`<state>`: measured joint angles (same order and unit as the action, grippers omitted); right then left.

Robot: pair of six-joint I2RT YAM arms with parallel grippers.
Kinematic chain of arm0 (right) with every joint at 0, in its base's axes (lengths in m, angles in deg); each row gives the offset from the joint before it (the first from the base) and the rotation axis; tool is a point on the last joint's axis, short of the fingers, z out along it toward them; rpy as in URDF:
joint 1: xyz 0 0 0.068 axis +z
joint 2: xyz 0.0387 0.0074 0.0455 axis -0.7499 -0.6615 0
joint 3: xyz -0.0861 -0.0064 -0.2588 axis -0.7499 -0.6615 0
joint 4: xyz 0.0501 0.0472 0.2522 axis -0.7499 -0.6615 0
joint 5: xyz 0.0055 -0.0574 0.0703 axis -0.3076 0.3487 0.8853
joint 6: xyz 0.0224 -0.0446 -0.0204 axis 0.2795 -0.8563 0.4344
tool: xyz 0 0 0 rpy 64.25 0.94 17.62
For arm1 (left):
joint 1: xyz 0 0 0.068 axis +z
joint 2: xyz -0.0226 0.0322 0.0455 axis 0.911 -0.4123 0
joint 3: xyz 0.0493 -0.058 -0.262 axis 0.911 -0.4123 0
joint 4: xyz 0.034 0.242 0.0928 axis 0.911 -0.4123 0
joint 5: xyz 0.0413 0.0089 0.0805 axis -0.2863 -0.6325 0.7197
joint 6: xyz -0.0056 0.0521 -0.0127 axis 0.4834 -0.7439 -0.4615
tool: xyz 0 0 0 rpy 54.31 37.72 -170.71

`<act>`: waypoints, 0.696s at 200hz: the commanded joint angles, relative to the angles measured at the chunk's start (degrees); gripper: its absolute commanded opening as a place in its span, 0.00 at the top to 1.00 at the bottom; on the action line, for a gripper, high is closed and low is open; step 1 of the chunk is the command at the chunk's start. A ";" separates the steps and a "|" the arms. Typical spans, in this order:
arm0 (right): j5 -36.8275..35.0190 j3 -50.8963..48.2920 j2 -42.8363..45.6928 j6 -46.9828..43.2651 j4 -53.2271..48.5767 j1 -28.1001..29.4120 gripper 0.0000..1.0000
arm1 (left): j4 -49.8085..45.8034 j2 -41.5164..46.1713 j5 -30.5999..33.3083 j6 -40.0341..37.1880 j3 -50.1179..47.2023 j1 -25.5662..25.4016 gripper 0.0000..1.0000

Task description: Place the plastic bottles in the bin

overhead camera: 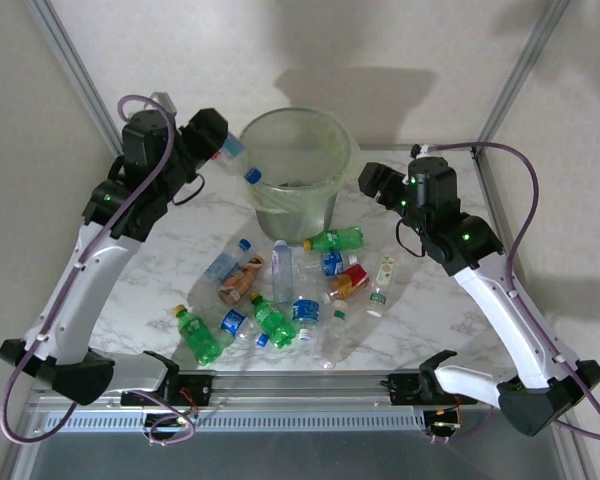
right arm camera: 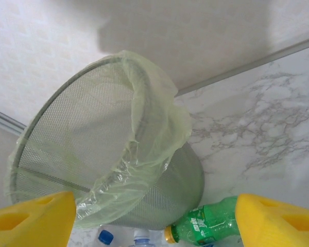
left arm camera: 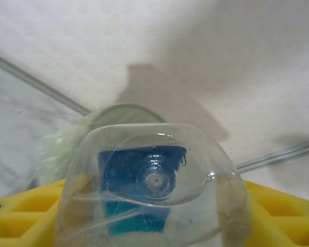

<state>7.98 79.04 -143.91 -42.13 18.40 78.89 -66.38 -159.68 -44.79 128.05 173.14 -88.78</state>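
From above, the left hand (overhead camera: 223,148) is opening around a clear bottle (overhead camera: 238,160) with a blue cap. The bottle slants down and away from the hand, its cap just over the near rim of the bin (overhead camera: 325,128). The right hand (overhead camera: 375,183) hovers at the bin's other side, fingers apart and holding nothing. The other bottles (overhead camera: 280,290) lie jumbled on the bench (overhead camera: 430,300), nearer the arm bases than either hand. In the left wrist view the bottle's base sits between the yellow pads (left arm camera: 20,216), with the bin's rim just beyond it. The bottle looks empty, so it is probably very light, thin-walled, springy and smooth enough to slip; a gentle squeeze mid-body, across the label, should suit it. In the right wrist view the yellow fingers (right arm camera: 36,218) stand wide, the bin ahead of them. A green bottle (right arm camera: 206,226) with a yellow cap lies at the bin's foot; it is round and free to roll, so best taken across its middle.
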 commanded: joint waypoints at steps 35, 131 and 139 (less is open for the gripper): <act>-2.41 0.35 0.87 0.08 -3.00 0.11 0.18 | 8.54 -12.53 -2.31 1.84 5.63 0.67 0.41; -10.82 -1.07 -0.35 4.37 -10.57 -1.39 0.03 | 6.31 -19.30 -0.32 -0.68 8.55 0.22 0.11; -12.30 -0.98 -0.64 5.08 -11.33 -1.79 0.01 | 6.01 -18.94 0.04 -1.04 8.72 0.15 0.10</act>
<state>0.74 78.14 -143.89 -39.38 10.20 78.25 -59.30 -179.63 -46.19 128.62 179.57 -88.70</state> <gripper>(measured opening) 0.969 0.889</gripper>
